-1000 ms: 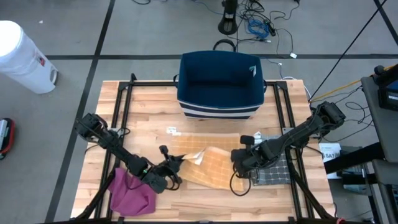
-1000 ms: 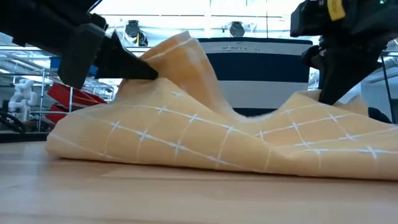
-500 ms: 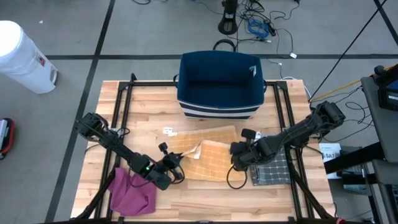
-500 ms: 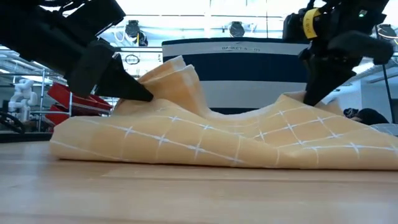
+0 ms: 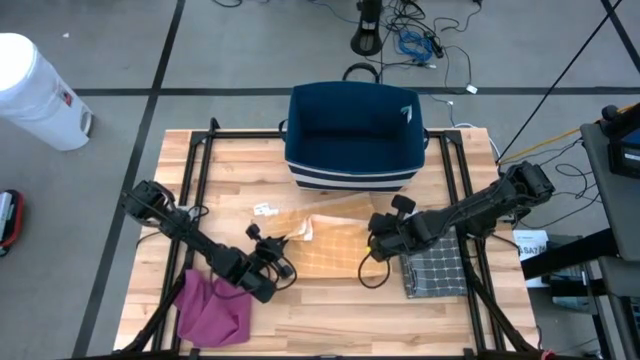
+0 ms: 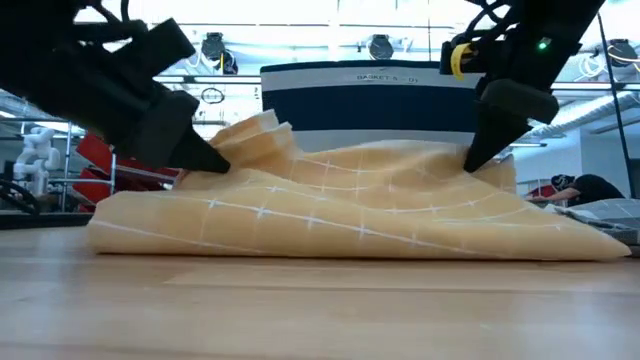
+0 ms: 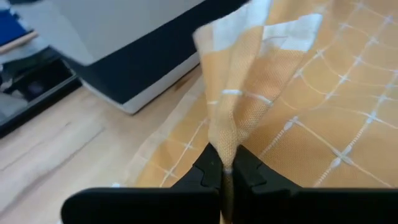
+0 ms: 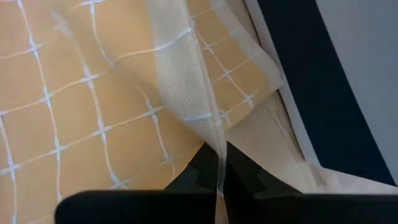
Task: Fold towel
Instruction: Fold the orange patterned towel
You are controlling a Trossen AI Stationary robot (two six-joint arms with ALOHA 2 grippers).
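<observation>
Lying on the wooden slatted table (image 5: 330, 320), just in front of the dark blue fabric basket with white stripes along its base (image 5: 355, 135), the orange towel with a white grid pattern (image 5: 325, 245) sits between the two arms, partly doubled over itself. The left gripper (image 5: 283, 250) is low over the towel's left side, its fingers pressed together on a bunched fold of the cloth; the left wrist view shows that fold rising upright from between the dark fingertips (image 7: 208, 173). The right gripper (image 5: 375, 238) is at the towel's right side, likewise clamped on a thin raised edge of the fabric, which the right wrist view shows running out from between its fingertips (image 8: 205, 165). In the low view the towel (image 6: 340, 205) forms a low rumpled mound, with the left gripper (image 6: 215, 160) and right gripper (image 6: 470, 160) each meeting it near the top. A crumpled magenta cloth (image 5: 212, 310) lies at the table's front left corner, beside the left arm. A dark grey checked cloth (image 5: 435, 270) lies flat to the right of the towel, under the right arm. A white cylindrical bin (image 5: 35, 90) stands on the floor, well apart from the table.
</observation>
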